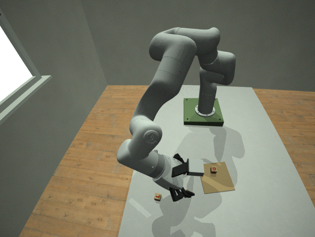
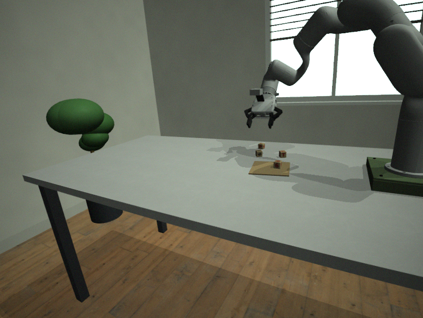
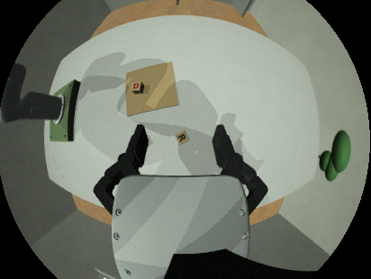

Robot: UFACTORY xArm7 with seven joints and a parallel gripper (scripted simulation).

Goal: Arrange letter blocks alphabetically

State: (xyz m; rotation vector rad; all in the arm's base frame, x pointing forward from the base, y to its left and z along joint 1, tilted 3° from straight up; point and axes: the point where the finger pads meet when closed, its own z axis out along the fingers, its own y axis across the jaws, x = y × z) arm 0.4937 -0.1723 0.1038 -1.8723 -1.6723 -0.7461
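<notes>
Grey table (image 2: 143, 178) carries the tan mat (image 1: 221, 184), where the D block (image 1: 213, 169) sits near its far edge. Off the mat lie the L block (image 1: 157, 196) and another block (image 3: 182, 138) beneath me. My gripper (image 2: 261, 120) hangs high above them, jaws spread wide, pinching nothing.

Your gripper (image 2: 260, 120) hangs well above the worktop (image 2: 170, 171), jaws spread wide with nothing between them, so there is open air beneath. Straight below, one block (image 3: 184, 138) lies alone with bare surface on every side. The mat (image 2: 263, 169) sits near, carrying a single block (image 2: 277, 164) at its edge. Two more blocks (image 2: 261, 145) (image 2: 282, 153) stand apart behind it, with gaps between.
</notes>
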